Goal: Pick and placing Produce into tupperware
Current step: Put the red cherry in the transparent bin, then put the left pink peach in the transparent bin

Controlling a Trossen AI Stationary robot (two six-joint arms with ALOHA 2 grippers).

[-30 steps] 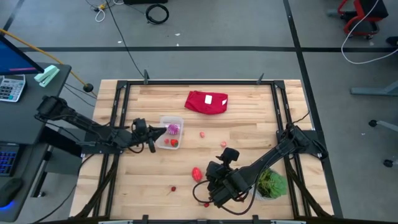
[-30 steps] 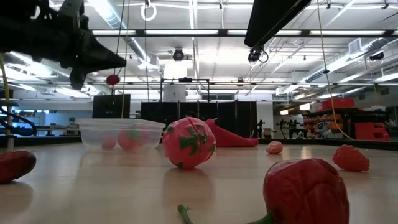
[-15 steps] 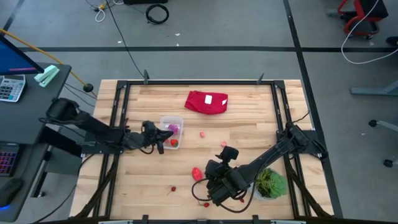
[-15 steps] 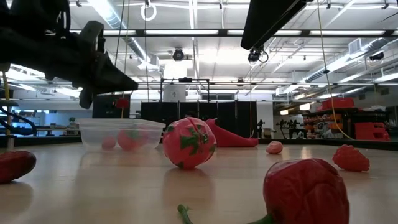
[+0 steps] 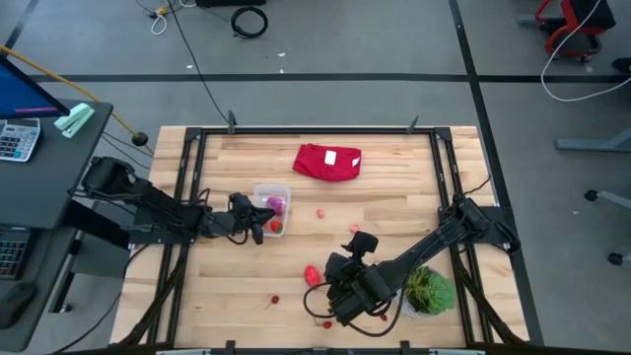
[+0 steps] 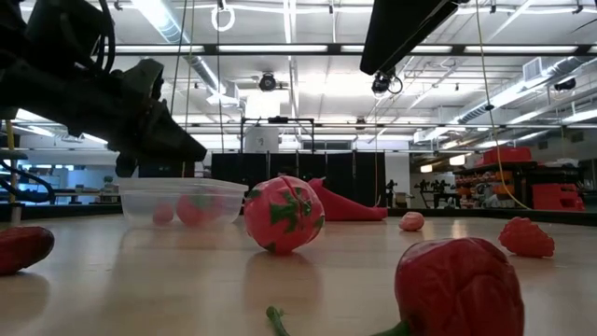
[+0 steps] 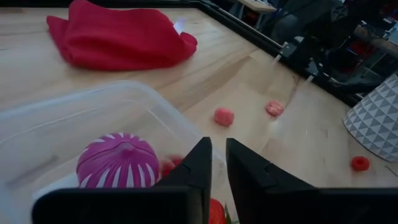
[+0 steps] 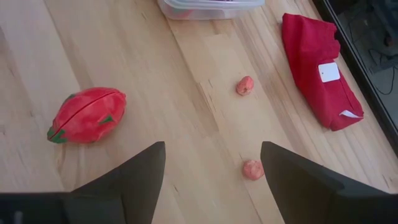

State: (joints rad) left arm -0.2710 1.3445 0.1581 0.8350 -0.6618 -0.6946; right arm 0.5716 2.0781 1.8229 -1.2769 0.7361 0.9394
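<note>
Left gripper hovers over the tupperware, fingers a narrow slit apart, holding nothing. Purple piece sits inside the tupperware. Right gripper, near the red oval piece, gapes wide and bare.

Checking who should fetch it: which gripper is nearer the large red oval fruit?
Right. The right gripper hovers beside the red oval fruit; the left gripper is away over the tupperware.

**Wooden table, scattered with produce**

The table carries a red cloth at its far edge. Nearer than the cloth sits the clear tub (a purple piece inside), two small pink pieces beside it, a larger red oval piece and a potted plant nearest.
</note>
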